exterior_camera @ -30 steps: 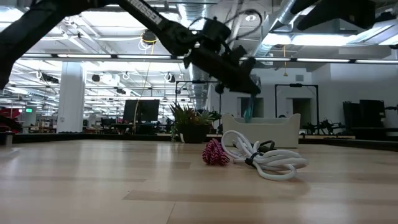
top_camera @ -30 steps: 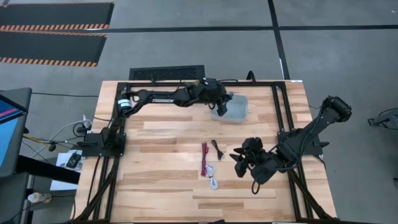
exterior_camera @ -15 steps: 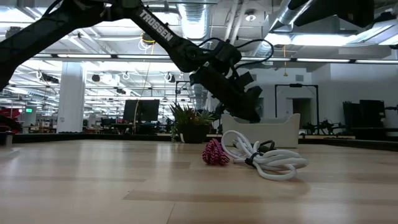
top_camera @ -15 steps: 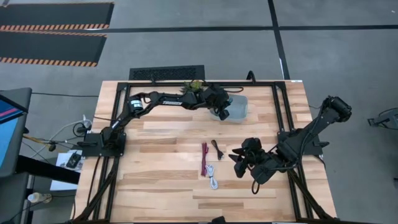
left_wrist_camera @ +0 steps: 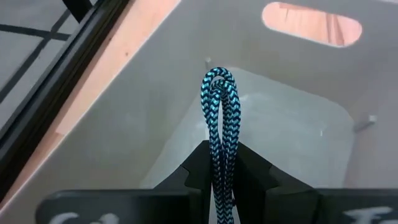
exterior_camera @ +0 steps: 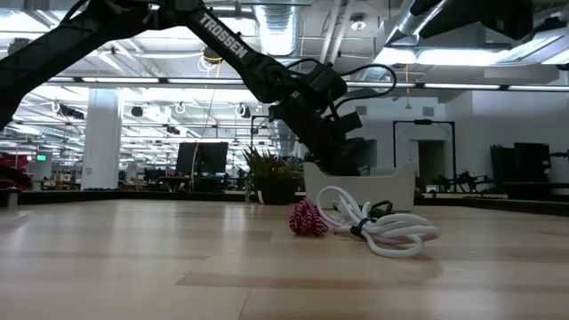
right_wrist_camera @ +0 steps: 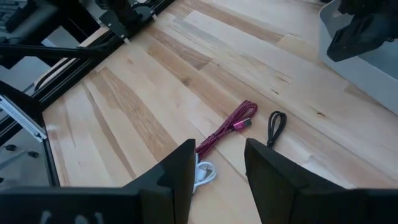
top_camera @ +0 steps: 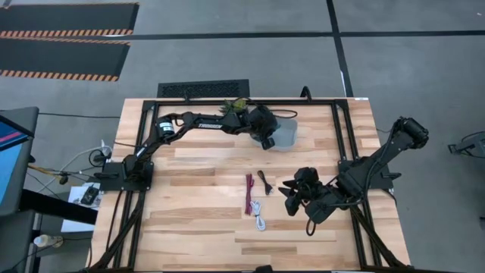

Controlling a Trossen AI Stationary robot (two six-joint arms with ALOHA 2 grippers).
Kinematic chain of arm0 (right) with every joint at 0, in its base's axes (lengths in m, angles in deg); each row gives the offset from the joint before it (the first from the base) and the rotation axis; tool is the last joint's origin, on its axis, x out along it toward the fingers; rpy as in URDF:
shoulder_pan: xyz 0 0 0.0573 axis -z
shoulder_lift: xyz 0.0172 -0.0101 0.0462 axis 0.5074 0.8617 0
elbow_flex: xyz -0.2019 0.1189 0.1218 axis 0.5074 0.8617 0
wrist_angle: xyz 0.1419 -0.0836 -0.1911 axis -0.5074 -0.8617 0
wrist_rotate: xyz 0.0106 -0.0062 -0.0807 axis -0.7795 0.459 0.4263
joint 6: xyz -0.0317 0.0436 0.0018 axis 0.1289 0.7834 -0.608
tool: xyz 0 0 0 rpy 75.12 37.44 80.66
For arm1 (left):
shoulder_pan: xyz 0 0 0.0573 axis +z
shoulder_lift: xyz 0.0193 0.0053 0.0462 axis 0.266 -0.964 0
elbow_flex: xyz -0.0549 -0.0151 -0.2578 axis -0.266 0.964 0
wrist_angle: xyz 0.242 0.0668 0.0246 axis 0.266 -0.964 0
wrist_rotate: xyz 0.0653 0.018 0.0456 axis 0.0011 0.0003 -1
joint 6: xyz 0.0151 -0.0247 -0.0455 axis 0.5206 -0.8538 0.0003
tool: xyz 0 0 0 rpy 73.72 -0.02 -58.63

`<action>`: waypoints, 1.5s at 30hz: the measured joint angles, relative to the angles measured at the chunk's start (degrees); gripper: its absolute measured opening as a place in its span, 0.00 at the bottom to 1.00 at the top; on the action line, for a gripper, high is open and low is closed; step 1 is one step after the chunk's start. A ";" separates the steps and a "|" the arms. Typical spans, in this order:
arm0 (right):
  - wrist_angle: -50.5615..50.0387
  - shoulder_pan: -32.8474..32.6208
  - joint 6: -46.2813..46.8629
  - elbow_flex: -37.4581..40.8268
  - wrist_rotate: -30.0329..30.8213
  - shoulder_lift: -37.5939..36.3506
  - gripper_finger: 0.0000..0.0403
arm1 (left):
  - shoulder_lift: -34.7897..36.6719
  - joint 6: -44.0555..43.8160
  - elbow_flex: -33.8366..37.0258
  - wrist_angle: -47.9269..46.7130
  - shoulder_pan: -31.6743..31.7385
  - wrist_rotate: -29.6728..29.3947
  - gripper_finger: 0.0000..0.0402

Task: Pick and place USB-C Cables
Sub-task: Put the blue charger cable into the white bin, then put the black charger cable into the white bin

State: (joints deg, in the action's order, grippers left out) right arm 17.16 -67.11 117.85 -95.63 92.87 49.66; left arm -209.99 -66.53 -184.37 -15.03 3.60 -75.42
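teal cable (left_wrist_camera: 216,112) hangs pinched in our left gripper (left_wrist_camera: 219,163) inside the grey bin (left_wrist_camera: 298,143); released crookedly, we risk it snagging the rim. our right gripper (right_wrist_camera: 216,163) waits open over the red cable (right_wrist_camera: 227,127), black cable (right_wrist_camera: 274,126) and white cable (right_wrist_camera: 204,172).

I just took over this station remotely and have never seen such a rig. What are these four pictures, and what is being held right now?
Two dark robot arms work at a wooden table. One camera looks straight down, one sits at table height, and one rides on each wrist. The left gripper is shut on the teal cable, holding it inside the grey bin at the far edge. The right gripper waits open above the table. The maroon cable, black cable and white cable lie mid-table. A potted plant stands beside the bin.
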 joint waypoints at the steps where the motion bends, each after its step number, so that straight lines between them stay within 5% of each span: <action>1: 0.04 0.00 0.00 0.00 -0.02 0.00 0.40 | 0.00 0.26 0.00 -0.42 0.00 -0.02 0.08; 13: 1.26 0.00 -0.33 -0.01 -0.02 0.00 0.40 | -2.15 4.05 -0.24 -0.86 -0.60 -2.35 0.10; 30: 1.66 0.00 -0.44 -0.02 -0.20 0.00 0.40 | -1.72 4.99 0.06 -0.20 -2.94 -2.15 0.56; 45: 1.42 -0.24 -0.46 -0.02 -0.20 0.00 0.40 | 2.69 2.00 0.24 -3.26 -3.30 -0.37 0.61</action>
State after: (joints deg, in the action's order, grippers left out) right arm 18.58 -67.36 117.39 -95.66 92.68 49.66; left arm -207.30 -64.53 -184.13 -18.28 0.30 -75.78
